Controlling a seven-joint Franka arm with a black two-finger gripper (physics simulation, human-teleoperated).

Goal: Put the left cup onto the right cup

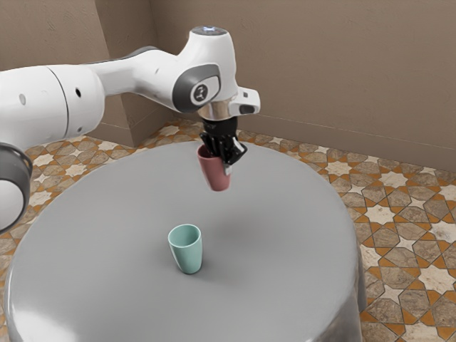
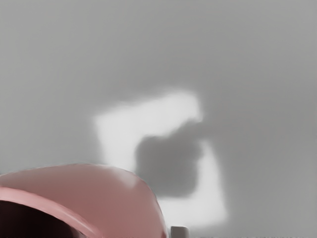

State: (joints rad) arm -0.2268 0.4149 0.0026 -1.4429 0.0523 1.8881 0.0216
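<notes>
From the exterior view's left, your teal cup (image 1: pixel 186 249) stands upright on the grey table (image 1: pixel 78 278). Up and to its right, your gripper (image 1: pixel 224 158) has its fingers clamped on the pink cup's (image 1: pixel 216 177) rim, holding it tilted in the air.

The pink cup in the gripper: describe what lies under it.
Bare grey table with a dark shadow lies below the pink cup; the teal cup stands apart. The cup's own body covers the patch closest beneath it in the wrist view.
</notes>
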